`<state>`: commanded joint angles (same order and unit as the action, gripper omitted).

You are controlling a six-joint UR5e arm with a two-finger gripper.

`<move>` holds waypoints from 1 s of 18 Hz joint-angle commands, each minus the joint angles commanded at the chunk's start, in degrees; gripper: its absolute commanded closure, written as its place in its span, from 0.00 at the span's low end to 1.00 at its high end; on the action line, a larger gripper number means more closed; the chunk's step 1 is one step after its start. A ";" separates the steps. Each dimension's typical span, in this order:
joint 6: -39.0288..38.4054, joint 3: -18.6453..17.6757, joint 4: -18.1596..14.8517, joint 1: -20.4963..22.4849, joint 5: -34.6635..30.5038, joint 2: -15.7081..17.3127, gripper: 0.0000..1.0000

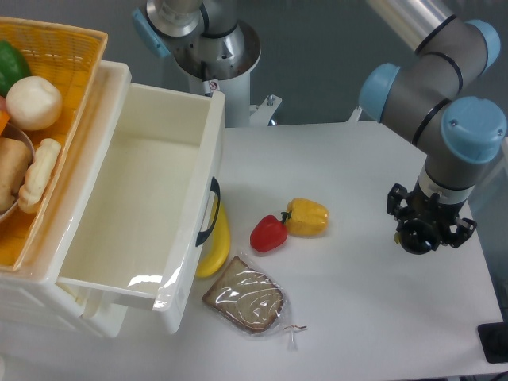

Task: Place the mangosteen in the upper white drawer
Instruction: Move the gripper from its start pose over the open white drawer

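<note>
Mangosteen [414,236] hard to make out: seemingly the glossy, near-black round lump right at the gripper [427,226], over the right side of the table [365,317], well apart from the drawer [198,159]. Blends into the black gripper body, so outline unclear. Cannot tell whether jaws are apart, together or clamped on that lump; seen from above, with fingers hidden beneath the wrist.

Drawer at left pulled open, cream-white and deep, with a dark curved handle [209,213] on its front. Near corner clear of the bottom edge.

Banana [217,248] partly hidden under the drawer front, just beside the handle. Basket [75,48] cut off by the left edge, resting on the drawer's left rim; contents only partly seen: something green, something round and white, a few beige pieces.

Counted on the table: one red pepper [268,233], one yellow pepper [307,217], touching each other; one slice of brown bread in a clear bag [246,298], near the drawer's front corner; one banana. One drawer, one basket, one arm [444,87].
</note>
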<state>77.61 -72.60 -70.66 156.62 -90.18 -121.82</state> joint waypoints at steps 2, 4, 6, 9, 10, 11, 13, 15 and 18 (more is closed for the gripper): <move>0.09 -0.62 -0.09 -0.09 -0.44 0.26 0.90; 0.09 -0.44 -0.52 -0.26 -0.53 1.14 0.87; -0.70 -0.44 -3.67 -0.61 -0.53 2.19 0.86; -2.02 -1.58 -8.33 -2.02 0.35 6.83 0.87; -2.02 -2.28 -9.74 -2.28 1.05 9.03 0.87; -2.11 -3.07 -11.50 -2.46 2.79 11.57 0.88; -3.25 -4.30 -14.75 -2.72 6.92 15.98 0.88; -3.86 -4.57 -17.30 -4.38 11.06 19.23 0.88; -9.12 -4.66 -18.02 -9.65 12.39 22.31 0.88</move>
<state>68.49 -77.26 -88.68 146.98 -77.79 -99.50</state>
